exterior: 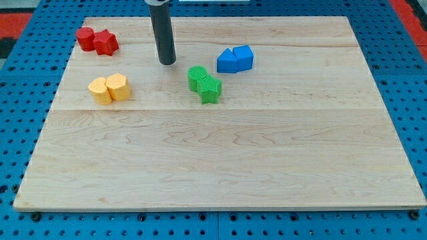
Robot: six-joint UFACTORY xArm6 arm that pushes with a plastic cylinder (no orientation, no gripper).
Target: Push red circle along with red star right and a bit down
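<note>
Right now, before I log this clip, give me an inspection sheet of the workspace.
Surface: pale wooden board, flat, on a blue pegboard.
Job's things: red circle and red star, touching, at the board's top left corner.
Clutter: two yellow blocks side by side at the left; two green blocks near the middle; two blue blocks to their upper right.
Grippers: none; my tip rests right of the red pair, apart from every block.
Cables: nothing seen.
Surroundings: a red strip at the top right corner.
</note>
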